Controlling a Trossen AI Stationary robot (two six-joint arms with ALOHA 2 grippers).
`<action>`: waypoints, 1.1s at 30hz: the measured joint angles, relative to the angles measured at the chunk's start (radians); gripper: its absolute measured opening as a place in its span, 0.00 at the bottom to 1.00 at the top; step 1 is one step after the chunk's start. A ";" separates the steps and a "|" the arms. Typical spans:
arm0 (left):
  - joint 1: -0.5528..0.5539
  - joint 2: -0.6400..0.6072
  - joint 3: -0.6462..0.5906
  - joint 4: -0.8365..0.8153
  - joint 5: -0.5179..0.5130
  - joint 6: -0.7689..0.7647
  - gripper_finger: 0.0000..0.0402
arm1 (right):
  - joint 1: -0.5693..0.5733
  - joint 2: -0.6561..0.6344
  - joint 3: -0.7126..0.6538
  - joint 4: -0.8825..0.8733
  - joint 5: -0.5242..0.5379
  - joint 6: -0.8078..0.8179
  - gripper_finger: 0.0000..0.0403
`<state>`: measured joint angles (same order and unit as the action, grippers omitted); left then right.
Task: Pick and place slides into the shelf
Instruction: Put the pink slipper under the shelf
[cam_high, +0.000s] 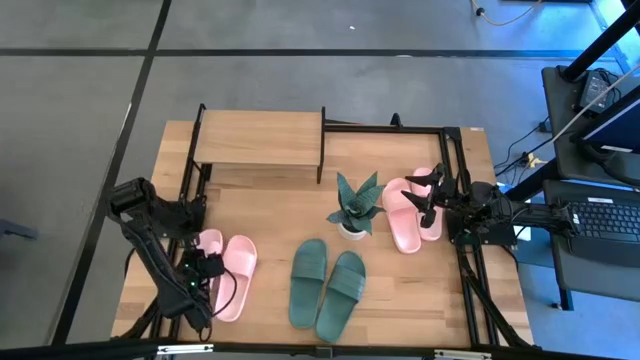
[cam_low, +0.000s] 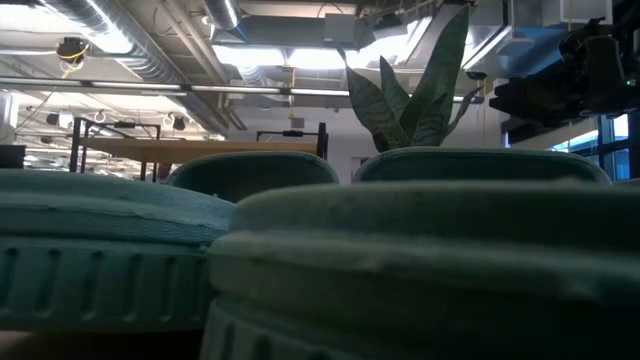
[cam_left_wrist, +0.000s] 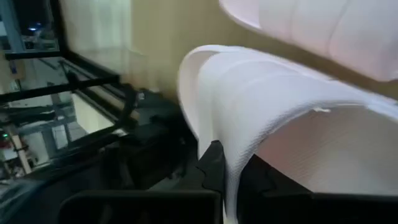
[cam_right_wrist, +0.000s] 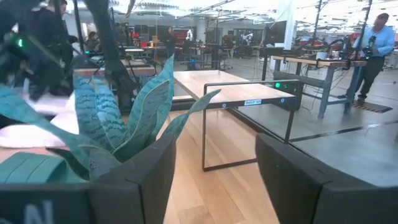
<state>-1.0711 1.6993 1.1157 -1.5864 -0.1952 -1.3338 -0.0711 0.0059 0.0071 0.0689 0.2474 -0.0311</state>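
One pale pink pair of slides (cam_high: 228, 272) lies at the table's near left. My left gripper (cam_high: 205, 268) is at this pair's left slide (cam_high: 210, 243), shut on its strap. The second pink pair (cam_high: 405, 215) lies at the right. My right gripper (cam_high: 432, 190) hovers over it, open and holding nothing; its wrist view (cam_right_wrist: 217, 174) looks past the plant to the shelf. The dark green pair (cam_high: 326, 286) lies flat at the near middle. The shelf (cam_high: 260, 140) stands at the far left of the table. My left gripper (cam_left_wrist: 227, 186) pinches the pale pink slide's wide strap (cam_left_wrist: 231, 152) at its edge. One finger (cam_left_wrist: 211, 163) is outside the strap's arch and the other (cam_left_wrist: 264, 180) under it. Whether the sole is off the table, I cannot tell.
A green spiky potted plant (cam_high: 354, 206) stands mid-table, between the green pair and the right pink pair. Black frame rails (cam_high: 462, 170) run along the table's far and right edges. Bare wood lies in front of the shelf. People stand in the room beyond (cam_right_wrist: 373, 43).
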 joint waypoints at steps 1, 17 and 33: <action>0.002 -0.017 0.019 0.009 -0.012 0.004 0.01 | 0.000 0.000 0.000 0.000 -0.001 -0.004 0.55; 0.399 -0.120 0.068 0.016 -0.434 0.195 0.01 | 0.000 0.000 0.000 0.000 -0.001 -0.004 0.55; 0.850 -0.120 -0.115 0.178 -0.605 0.646 0.00 | 0.000 0.000 0.000 0.000 -0.003 -0.004 0.55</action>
<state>-0.2215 1.5791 1.0008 -1.4083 -0.8001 -0.6874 -0.0708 0.0060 0.0071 0.0689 0.2447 -0.0349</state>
